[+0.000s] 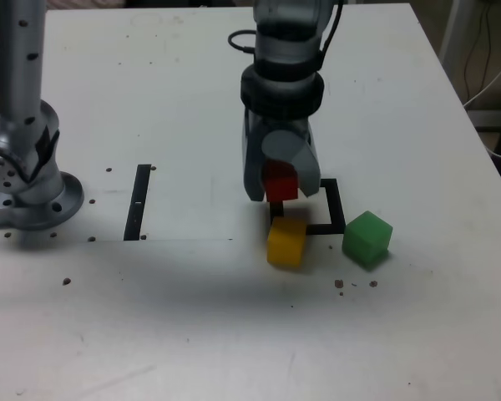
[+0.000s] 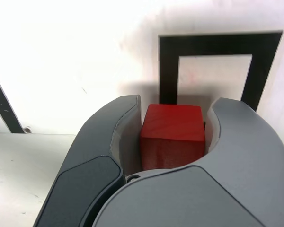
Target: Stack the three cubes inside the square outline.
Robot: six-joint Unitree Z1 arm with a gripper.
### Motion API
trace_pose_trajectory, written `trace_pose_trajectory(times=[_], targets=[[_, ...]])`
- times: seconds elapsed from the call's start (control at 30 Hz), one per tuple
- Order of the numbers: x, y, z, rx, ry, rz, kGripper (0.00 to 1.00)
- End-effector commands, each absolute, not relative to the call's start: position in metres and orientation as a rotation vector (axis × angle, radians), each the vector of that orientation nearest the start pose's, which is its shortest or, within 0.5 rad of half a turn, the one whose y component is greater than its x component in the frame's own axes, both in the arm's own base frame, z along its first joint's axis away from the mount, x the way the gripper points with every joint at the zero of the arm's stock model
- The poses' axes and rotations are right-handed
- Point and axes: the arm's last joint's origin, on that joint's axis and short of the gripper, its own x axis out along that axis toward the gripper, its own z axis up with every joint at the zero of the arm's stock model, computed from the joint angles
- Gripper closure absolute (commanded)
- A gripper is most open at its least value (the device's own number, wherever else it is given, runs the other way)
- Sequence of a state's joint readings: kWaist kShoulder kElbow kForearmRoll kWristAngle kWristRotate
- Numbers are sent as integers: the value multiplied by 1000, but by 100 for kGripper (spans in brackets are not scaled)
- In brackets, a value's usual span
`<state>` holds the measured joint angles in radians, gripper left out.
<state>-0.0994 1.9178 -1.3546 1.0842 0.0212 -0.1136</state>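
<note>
Cubes first, from the nearest edge of the white table: the yellow cube sits closest in the exterior view, resting on the tabletop and overlapping the near corner of the square outline. Just to the exterior view's right of it, apart from it, the green cube stands on the table beside the outline's outer corner. A few dark specks lie on the surface just in front of these two.

Behind and above the yellow cube, the gripper hangs from the grey arm with the red cube clamped between its two curved fingers (the wrist view shows both inner faces pressed against the cube's sides). The red cube is over the frame's near edge; it is held clear of the table.

Farther toward the exterior view's left, a thin black strip lies flat, and beyond it stands the arm's metal base.
</note>
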Motion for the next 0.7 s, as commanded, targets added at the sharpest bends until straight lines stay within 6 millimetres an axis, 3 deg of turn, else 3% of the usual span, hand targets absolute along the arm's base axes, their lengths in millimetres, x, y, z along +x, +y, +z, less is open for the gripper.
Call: trace_pose_trajectory(times=[0.0,0.67], targets=[[328,-30,243,5,1641,40,76],[351,-20,219,-7,1675,84,76]])
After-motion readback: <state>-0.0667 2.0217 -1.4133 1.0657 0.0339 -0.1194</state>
